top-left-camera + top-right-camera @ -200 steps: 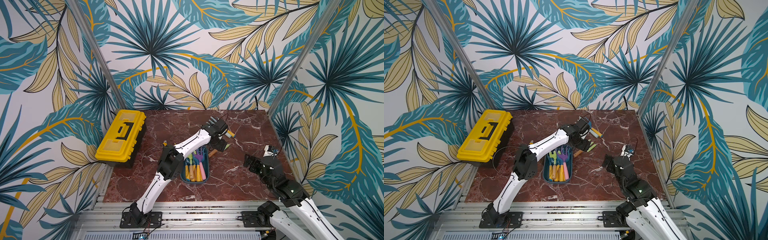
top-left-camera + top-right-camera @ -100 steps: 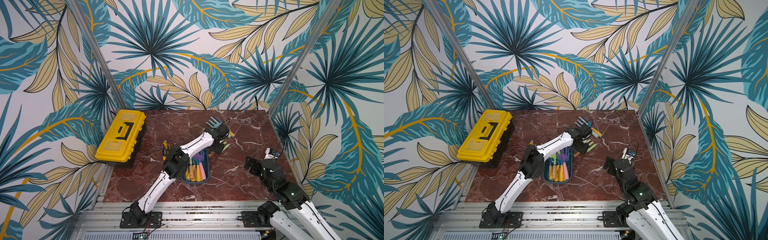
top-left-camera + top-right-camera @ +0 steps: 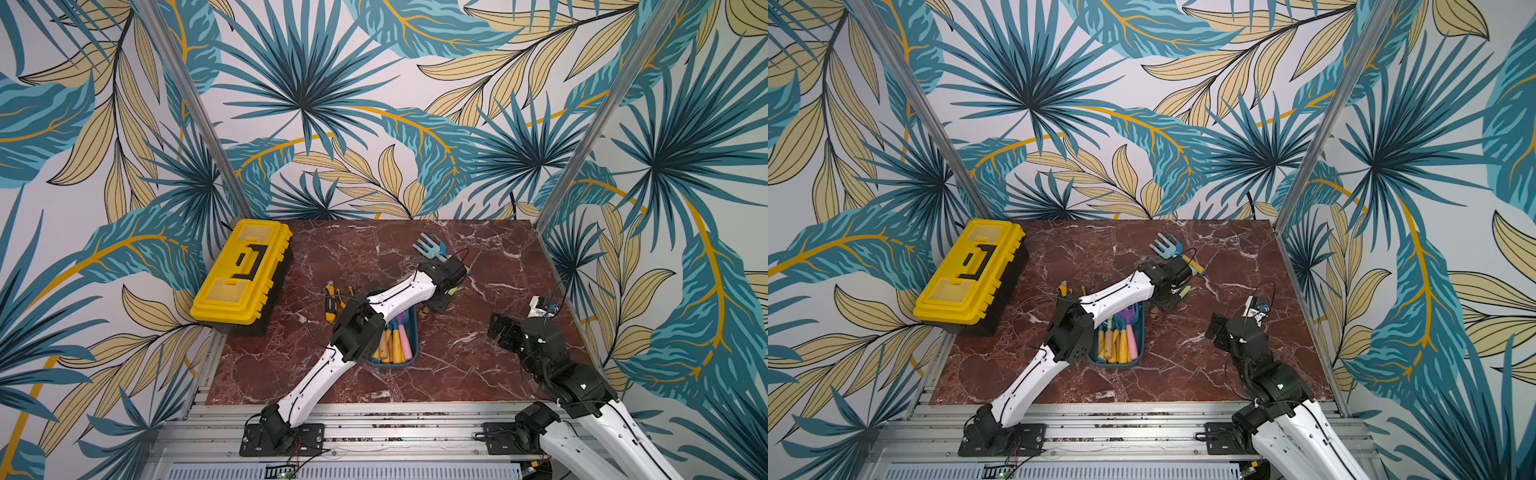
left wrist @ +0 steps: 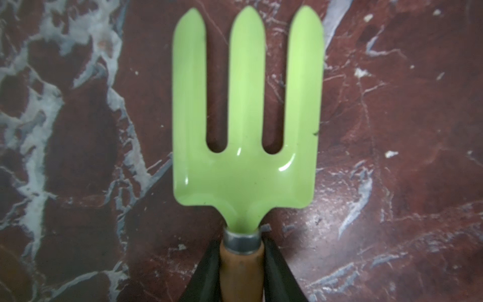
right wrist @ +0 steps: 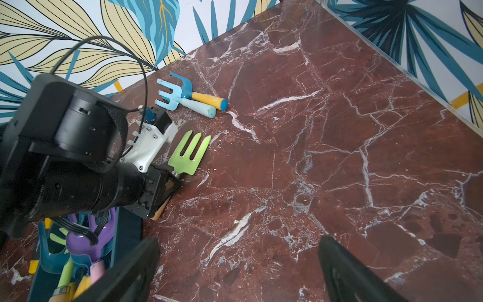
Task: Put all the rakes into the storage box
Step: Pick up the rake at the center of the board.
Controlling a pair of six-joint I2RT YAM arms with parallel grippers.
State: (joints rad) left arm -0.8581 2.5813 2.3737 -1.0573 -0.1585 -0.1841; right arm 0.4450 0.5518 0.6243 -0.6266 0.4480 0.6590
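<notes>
Left pincer [image 4: 241, 251] clenched on green rake [image 4: 245, 177] handle; low at the table, beside storage box [image 3: 1140, 336]. Right pincer [image 5: 239, 243] released.

The storage box [image 3: 414, 332] sat mid-table (tools [image 3: 395, 340] inside), the toolbox [image 3: 243, 274] far left. The rake [image 5: 189, 154] lay behind the box, two other rakes [image 3: 432, 246] farther back.

Left arm [image 3: 399, 293] stretches up to frame centre in both top views, left gripper [image 4: 241, 261] clamped on green rake [image 4: 245, 130] handle. Right gripper [image 3: 1216, 330] sits lower right, jaws wide apart.
</notes>
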